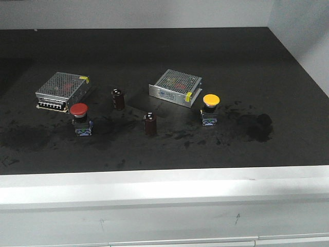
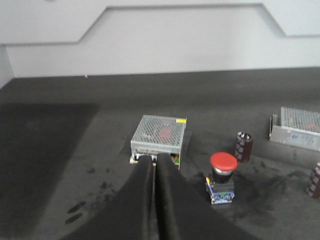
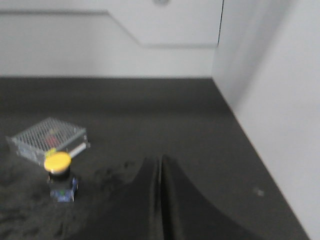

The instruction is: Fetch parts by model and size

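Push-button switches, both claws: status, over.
Left claw shut, empty; right claw shut, empty. Red switch and yellow switch upright, untouched. Mesh box sits just ahead of left claw.

left mesh box (image 1: pixel 62 90), right mesh box (image 1: pixel 176 86), rear brown cylinder (image 1: pixel 118 99), front brown cylinder (image 1: pixel 150 125), smudged black tabletop (image 1: pixel 154 51)

Nothing here can be read. The right mesh box (image 1: pixel 176 85) has a white label (image 1: pixel 167 94) with bluish print on its front side, too small to make out. It and the left mesh box (image 1: pixel 62 88) each carry a yellow sticker (image 1: pixel 189 96) with no legible print.
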`<state>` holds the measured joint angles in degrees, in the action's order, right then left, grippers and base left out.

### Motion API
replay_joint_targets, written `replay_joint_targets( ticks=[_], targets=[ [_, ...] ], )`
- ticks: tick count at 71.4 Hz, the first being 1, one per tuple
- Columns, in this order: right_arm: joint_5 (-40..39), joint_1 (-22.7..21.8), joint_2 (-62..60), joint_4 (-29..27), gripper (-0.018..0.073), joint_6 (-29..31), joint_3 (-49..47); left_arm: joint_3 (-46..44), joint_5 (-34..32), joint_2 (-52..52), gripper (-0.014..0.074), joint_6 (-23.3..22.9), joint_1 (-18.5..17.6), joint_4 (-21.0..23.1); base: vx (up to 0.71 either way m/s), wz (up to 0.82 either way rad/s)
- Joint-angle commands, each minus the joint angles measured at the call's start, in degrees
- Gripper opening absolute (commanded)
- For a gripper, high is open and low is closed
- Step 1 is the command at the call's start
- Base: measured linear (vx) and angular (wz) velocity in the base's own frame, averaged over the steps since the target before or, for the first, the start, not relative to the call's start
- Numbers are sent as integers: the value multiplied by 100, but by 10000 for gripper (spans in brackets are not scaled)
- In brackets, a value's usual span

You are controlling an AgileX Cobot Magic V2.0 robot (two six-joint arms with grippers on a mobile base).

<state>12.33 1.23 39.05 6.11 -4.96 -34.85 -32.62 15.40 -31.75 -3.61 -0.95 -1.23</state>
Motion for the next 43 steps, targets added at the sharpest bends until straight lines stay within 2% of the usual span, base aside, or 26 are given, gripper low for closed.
replay_joint_targets(
  ticks=[1,17,30,36,43],
  targets=[
    [-256,-26,251,-172,-10,7,-199,-201,-387,-106,-6,-45,-14,12,0,0],
    [-129,-26,496,-219,-10,6,-199,-201,-401,-107,-6,-45,-14,13,0,0],
    [44,-26,496,-113,1,32,-199,-201,-155,-107,4,-45,-14,64,0,0],
    [92,-26,549,-113,41,39,-199,-201,-129,-107,22,-45,-14,64,0,0],
    [129,-26,564,-113,148,89,-199,-201,-134,-107,68,-45,-14,64,0,0]
  ],
)
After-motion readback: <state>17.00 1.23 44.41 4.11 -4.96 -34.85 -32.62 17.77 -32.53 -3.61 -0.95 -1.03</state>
